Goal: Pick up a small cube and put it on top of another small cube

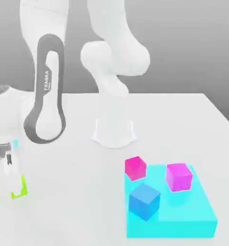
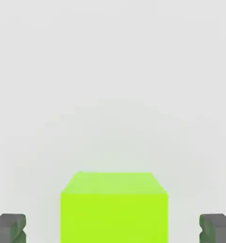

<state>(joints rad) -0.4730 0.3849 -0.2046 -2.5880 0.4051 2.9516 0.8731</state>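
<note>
the task is barely begun: the small lime-green cube (image 2: 113, 209) sits on the white surface (image 1: 78, 192) between the open jaws of the gripper (image 2: 113, 228), with gaps on both sides, not yet gripped, lifted or stacked on another cube.

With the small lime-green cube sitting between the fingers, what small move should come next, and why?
Probably close the gripper onto the small lime-green cube: it sits centred between the dark fingertips, with gaps on both sides, so it is not yet gripped.
</note>
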